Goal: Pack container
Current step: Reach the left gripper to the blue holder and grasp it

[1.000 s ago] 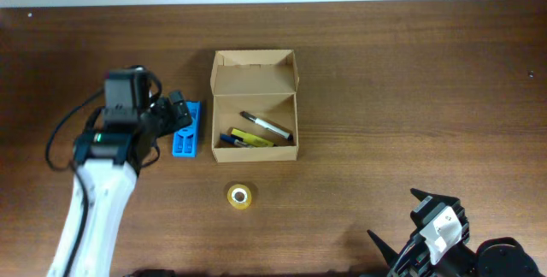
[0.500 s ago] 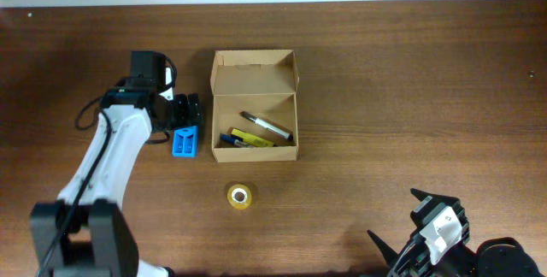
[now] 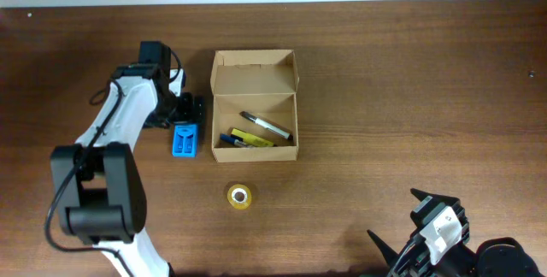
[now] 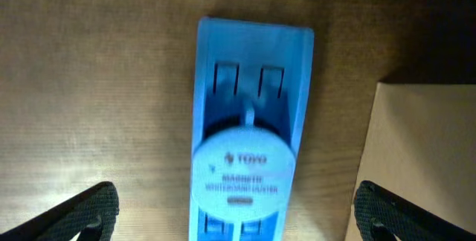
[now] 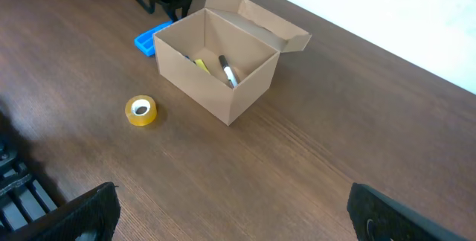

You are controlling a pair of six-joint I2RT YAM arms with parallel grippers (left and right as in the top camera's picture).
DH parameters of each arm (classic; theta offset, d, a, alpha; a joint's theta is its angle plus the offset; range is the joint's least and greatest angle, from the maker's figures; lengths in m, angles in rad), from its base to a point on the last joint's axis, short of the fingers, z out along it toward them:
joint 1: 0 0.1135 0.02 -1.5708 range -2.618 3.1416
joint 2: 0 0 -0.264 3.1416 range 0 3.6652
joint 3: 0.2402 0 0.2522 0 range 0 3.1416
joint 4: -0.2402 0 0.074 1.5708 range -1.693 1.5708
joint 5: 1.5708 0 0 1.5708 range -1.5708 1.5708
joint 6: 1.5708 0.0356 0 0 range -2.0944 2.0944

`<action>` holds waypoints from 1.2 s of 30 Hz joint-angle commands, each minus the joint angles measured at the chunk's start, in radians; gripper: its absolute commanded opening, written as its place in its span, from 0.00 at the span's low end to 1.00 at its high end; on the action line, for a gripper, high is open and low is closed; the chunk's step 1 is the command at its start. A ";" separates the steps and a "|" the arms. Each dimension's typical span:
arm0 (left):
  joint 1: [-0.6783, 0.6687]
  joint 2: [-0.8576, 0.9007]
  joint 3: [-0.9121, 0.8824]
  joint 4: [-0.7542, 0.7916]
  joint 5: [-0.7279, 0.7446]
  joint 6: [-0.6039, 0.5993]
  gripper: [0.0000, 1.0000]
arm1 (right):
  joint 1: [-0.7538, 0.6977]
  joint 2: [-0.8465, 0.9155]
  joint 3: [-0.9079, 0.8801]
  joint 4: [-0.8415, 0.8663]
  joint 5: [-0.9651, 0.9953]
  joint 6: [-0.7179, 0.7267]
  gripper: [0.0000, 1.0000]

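One broad table (image 3: 410, 97) of dark brown wood grain carries everything we see. The container (image 3: 254, 106) sits toward its far middle, just to the right of the left gripper (image 3: 188, 113) and well away from the right gripper (image 5: 238, 219), which hangs over the near right corner. It is a small rectangular box of plain tan cardboard with matte, unmarked sides. Its mouth faces up, and its hinged flap lid stands open along the far edge. From overhead, its long axis runs left to right. The left gripper's black fingers are spread wide on either side of the far end of a blue case (image 4: 249, 122), without visibly touching it; a corner of the container shows at the right of that wrist view. The right gripper's fingers are also spread wide, with nothing between them. The blue case is moulded plastic with a round white label whose print reads "TOYO". It lies beside the container's left wall with its length running near to far. A yellow tape roll (image 3: 240, 196) lies flat in front of the container, apart from it. Inside the container lie a white marker (image 3: 265, 126) with dark ends, set at a slant, and a yellow pen (image 3: 252, 138).
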 commanded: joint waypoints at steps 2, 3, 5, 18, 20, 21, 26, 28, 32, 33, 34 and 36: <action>0.007 0.081 0.060 -0.010 0.017 0.071 1.00 | 0.000 0.000 -0.002 0.002 0.009 0.009 0.99; 0.007 0.093 0.061 -0.010 0.017 0.071 1.00 | 0.000 0.000 -0.002 0.002 0.009 0.009 0.99; 0.007 0.113 0.061 -0.011 0.018 0.080 1.00 | 0.000 0.000 -0.002 0.002 0.009 0.009 0.99; 0.005 0.187 0.061 -0.057 -0.013 0.093 0.63 | 0.000 0.000 -0.002 0.002 0.009 0.009 0.99; 0.005 0.187 0.061 -0.061 -0.021 0.093 0.52 | 0.000 0.000 -0.002 0.002 0.009 0.009 0.99; 0.005 0.187 0.061 -0.060 -0.021 0.093 0.47 | 0.000 0.000 -0.002 0.002 0.009 0.009 0.99; 0.005 0.187 0.061 -0.060 -0.021 0.093 0.36 | 0.000 0.000 -0.002 0.002 0.009 0.009 0.99; 0.005 0.186 0.065 -0.060 -0.019 0.092 0.36 | 0.000 0.000 -0.002 0.002 0.009 0.009 0.99; 0.005 0.179 0.095 -0.064 -0.012 0.077 0.36 | 0.000 0.000 -0.002 0.002 0.009 0.009 0.99; 0.005 0.173 0.104 -0.065 -0.013 0.077 0.36 | 0.000 0.000 -0.002 0.002 0.009 0.009 0.99; 0.005 0.163 0.114 -0.066 -0.013 0.077 0.36 | 0.000 0.000 -0.002 0.002 0.009 0.009 0.99; 0.005 0.137 0.131 -0.066 -0.013 0.077 0.36 | 0.000 0.000 -0.002 0.002 0.009 0.009 0.99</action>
